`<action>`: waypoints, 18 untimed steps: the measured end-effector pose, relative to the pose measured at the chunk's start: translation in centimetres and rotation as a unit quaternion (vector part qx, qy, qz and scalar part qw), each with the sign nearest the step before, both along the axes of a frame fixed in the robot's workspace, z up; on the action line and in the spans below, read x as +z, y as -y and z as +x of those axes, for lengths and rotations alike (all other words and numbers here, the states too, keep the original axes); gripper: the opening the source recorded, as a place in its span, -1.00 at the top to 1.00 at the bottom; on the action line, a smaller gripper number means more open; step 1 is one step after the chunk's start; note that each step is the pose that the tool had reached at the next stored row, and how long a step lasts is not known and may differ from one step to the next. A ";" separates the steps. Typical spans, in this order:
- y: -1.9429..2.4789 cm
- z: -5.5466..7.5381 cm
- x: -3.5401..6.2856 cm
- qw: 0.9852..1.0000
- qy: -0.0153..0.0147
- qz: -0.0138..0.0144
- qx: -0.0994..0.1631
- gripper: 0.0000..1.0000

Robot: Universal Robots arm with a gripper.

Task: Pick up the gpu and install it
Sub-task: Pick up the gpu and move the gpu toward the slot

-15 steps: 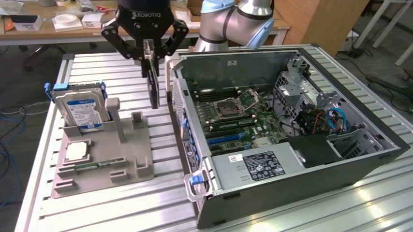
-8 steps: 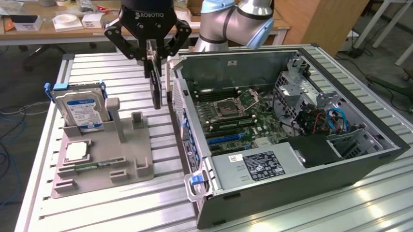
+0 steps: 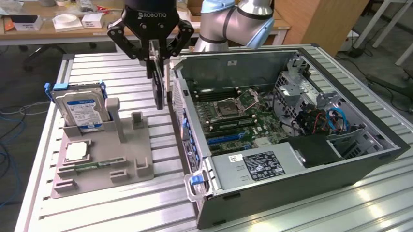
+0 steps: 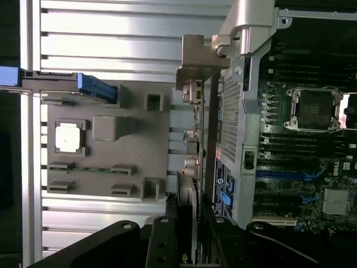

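i see my gripper with its jaws squeezing the top of the gpu, which hangs on its edge between the gray tray and the open computer case.

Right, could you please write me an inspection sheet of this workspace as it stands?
Surface: ribbed aluminium table carrying a grey parts holder and an open computer case.
Job's things: gpu hangs upright in the air between the holder and the case, not seated on the motherboard.
Clutter: hard drive standing in the holder; processor chip and memory stick lying in it.
Grippers: gripper shut on the gpu's upper edge.
Cables: blue and red cables inside the case.
Surroundings: white boxes on a wooden desk behind.
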State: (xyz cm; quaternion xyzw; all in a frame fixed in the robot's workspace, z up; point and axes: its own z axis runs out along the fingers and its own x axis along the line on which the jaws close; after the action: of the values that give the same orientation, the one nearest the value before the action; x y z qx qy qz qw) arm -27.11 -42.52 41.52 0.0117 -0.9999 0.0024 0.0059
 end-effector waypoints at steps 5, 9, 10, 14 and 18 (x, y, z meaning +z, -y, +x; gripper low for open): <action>0.00 0.2 0.00 1.000 0.000 -0.001 0.000 0.47; 0.00 0.4 0.00 1.000 0.000 -0.001 0.000 0.47; 0.00 0.5 0.00 1.000 0.000 -0.001 0.000 0.47; 0.00 0.7 0.00 1.000 0.000 -0.001 0.000 0.47; 0.00 0.9 0.00 1.000 0.000 -0.001 0.000 0.47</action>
State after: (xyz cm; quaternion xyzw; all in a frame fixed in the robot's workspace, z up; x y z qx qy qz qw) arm -26.22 -42.52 41.52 0.0117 -0.9999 0.0030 0.0060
